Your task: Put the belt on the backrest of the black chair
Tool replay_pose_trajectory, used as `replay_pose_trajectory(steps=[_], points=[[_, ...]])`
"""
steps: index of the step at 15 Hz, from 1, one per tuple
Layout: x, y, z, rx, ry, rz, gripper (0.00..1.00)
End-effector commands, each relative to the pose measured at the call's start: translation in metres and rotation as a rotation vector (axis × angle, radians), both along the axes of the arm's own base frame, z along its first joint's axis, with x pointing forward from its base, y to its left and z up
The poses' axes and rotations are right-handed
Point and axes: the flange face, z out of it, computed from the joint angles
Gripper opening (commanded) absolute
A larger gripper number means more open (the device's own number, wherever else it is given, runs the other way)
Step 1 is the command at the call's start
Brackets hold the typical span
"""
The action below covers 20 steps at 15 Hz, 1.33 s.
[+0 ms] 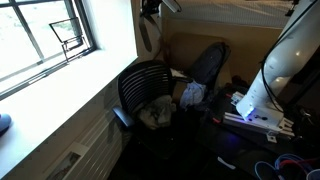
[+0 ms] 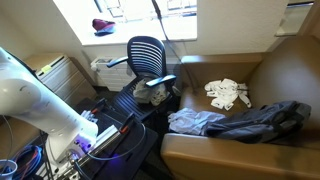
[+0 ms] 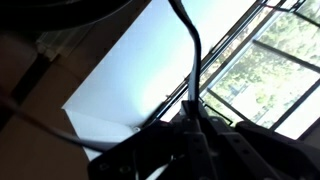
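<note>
**Operator:** Report the state of the fingers.

**Arm:** My fingers [image 3: 190, 137] are narrow and pinched on the belt [image 3: 190, 60]. The strap leaves them as two thin dark lines, one against the window [image 3: 265, 70] and one off to the left. (They show only in silhouette, so I judge the grip from the strap hanging free below me.)

**Operator:** Location of the belt?

**Arm:** In an exterior view the strap [image 1: 147, 35] hangs in the air above the black chair [image 1: 150, 85]. Its lower end is near the top edge of the backrest. I cannot tell whether they touch.

**Operator:** Procedure for this step?

**Arm:**
1. Carry the strap across the top edge, so that one length falls behind and one in front.
2. Lower until the backrest bears the weight.
3. Only then spread the fingers.

Keep the two lengths nearly equal. In my judgement a limp, smooth strap slides off toward the longer side.

**Operator:** Materials?

**Arm:** The belt is thin, dark and flexible. The backrest is wide and curved, built of horizontal ribs with gaps between them. Its rounded rim offers little to hold a strap in place.
</note>
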Motion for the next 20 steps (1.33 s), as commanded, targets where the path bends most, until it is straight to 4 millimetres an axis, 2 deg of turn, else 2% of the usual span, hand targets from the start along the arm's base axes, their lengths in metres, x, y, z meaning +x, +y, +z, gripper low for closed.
replay_pose_trajectory(steps=[1,3,4,6,8,9,11,12,13,14,15,20], points=[[-0.009,0.008,0.011,0.007,-0.005,0.017,0.04],[-0.017,0.009,0.015,0.006,-0.005,0.023,0.01],[-0.020,0.010,0.003,-0.004,0.024,0.027,0.01],[-0.022,0.034,-0.009,0.020,0.064,0.081,0.01],[-0.023,0.082,-0.006,0.056,0.086,0.179,0.01],[-0.032,0.118,0.003,0.079,0.099,0.248,0.01],[-0.052,0.169,0.017,0.105,0.119,0.360,0.01],[-0.061,0.185,0.020,0.117,0.155,0.413,0.01],[-0.068,0.190,0.018,0.114,0.199,0.424,0.01],[-0.073,0.191,0.016,0.103,0.249,0.420,0.01],[-0.078,0.177,0.009,0.080,0.314,0.381,0.01],[-0.081,0.052,-0.058,-0.037,0.540,0.203,0.01]])
